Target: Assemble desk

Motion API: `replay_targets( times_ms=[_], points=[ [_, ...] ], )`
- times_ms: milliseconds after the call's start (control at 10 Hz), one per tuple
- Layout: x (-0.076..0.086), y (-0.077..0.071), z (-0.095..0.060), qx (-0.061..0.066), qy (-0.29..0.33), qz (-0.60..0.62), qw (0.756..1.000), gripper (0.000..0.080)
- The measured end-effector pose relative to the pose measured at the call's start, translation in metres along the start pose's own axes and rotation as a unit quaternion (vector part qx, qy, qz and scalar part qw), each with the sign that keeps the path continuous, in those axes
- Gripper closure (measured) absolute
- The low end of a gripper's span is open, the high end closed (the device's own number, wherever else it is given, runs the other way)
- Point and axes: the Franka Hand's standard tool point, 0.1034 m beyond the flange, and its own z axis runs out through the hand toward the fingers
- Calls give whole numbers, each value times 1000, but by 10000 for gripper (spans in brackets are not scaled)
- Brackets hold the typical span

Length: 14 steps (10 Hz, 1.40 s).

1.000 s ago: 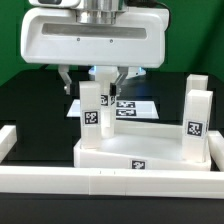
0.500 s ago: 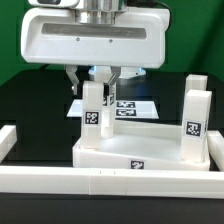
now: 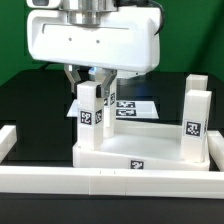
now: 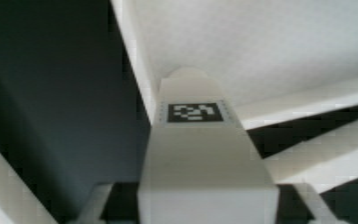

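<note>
I see the gripper (image 3: 92, 80) closed around the top of an upright leg (image 3: 90, 112), which stands at the tabletop's (image 3: 140, 155) 9 o'clock corner. Two more legs (image 3: 196, 120) stand upright at its 3 o'clock side. In the wrist view, the held leg (image 4: 202, 140) shows one tag.
</note>
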Motion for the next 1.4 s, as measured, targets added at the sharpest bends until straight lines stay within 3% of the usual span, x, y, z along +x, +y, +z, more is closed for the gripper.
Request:
replay_targets(
  times_ms=[100, 300, 600, 700, 900, 1100, 1200, 1400],
  points=[
    [0, 1, 0, 8, -2, 76, 997, 511],
    [1, 1, 0, 11, -4, 154, 988, 511],
    [2, -2, 0, 27, -10, 293, 956, 509],
    [2, -2, 0, 26, -11, 336, 941, 509],
    [2, -3, 1, 26, -12, 351, 936, 509],
    [1, -3, 1, 26, -12, 341, 940, 247],
    [0, -4, 1, 20, -9, 305, 952, 172],
    [-4, -10, 1, 7, -2, 220, 976, 156]
  ],
)
